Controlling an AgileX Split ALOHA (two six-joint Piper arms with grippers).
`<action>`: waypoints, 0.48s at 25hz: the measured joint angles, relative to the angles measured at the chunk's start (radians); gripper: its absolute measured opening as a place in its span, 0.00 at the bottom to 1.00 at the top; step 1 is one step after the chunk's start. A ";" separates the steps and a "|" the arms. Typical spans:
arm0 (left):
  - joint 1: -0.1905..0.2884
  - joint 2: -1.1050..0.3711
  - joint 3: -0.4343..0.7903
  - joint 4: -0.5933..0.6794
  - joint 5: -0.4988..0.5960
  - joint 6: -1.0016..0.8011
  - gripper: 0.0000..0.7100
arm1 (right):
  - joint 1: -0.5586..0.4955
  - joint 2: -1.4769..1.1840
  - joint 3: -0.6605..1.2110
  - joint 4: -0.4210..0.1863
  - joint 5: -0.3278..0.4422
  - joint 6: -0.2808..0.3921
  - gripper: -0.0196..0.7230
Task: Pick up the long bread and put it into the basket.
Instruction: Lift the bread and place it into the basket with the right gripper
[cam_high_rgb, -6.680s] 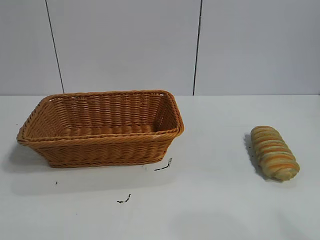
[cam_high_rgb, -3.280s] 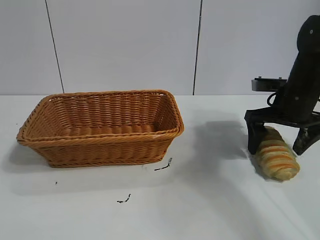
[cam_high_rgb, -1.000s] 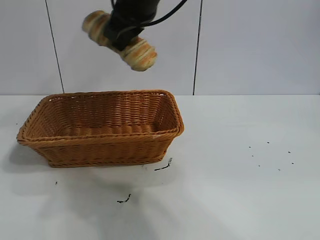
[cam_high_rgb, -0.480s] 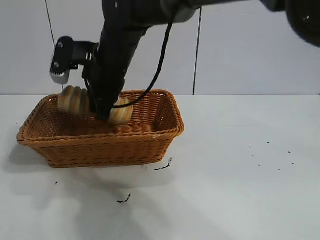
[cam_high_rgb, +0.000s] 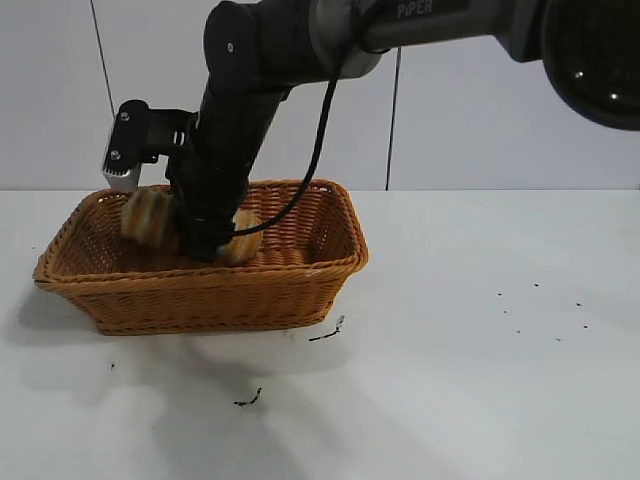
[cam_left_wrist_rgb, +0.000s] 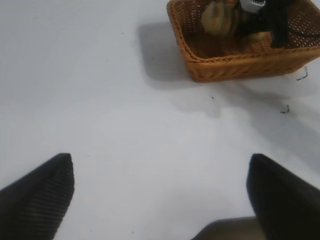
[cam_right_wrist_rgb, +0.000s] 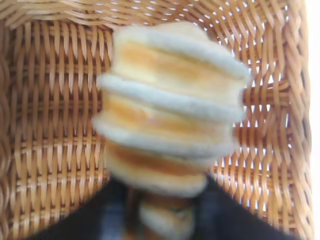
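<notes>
The right tool (cam_high_rgb: 200, 225) is down inside the basket (cam_high_rgb: 215, 290) and pinches the long bread (cam_high_rgb: 150, 215) across its middle, so the loaf is already within the woven walls, in the half of the basket on the left in the exterior view. I cannot tell if the loaf touches the basket floor. If it does not and the tool lets go, I think the loaf may roll on its round side, or come to rest leaning on the wall. If the arm pushes lower, it may press the basket and slide it over the bench (cam_high_rgb: 480, 380). The loaf is oblong, pale tan-yellow, with orange-brown stripes across it and soft raised ridges. The left tool (cam_left_wrist_rgb: 160, 195) is spread wide, well apart from the basket, holding nothing
</notes>
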 joint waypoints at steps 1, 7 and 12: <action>0.000 0.000 0.000 0.000 0.000 0.000 0.97 | 0.000 -0.005 0.000 0.006 0.001 0.002 0.87; 0.000 0.000 0.000 0.000 0.000 0.000 0.97 | -0.024 -0.066 -0.001 0.083 0.001 0.036 0.95; 0.000 0.000 0.000 0.000 0.000 0.000 0.97 | -0.047 -0.136 -0.001 0.134 0.047 0.209 0.95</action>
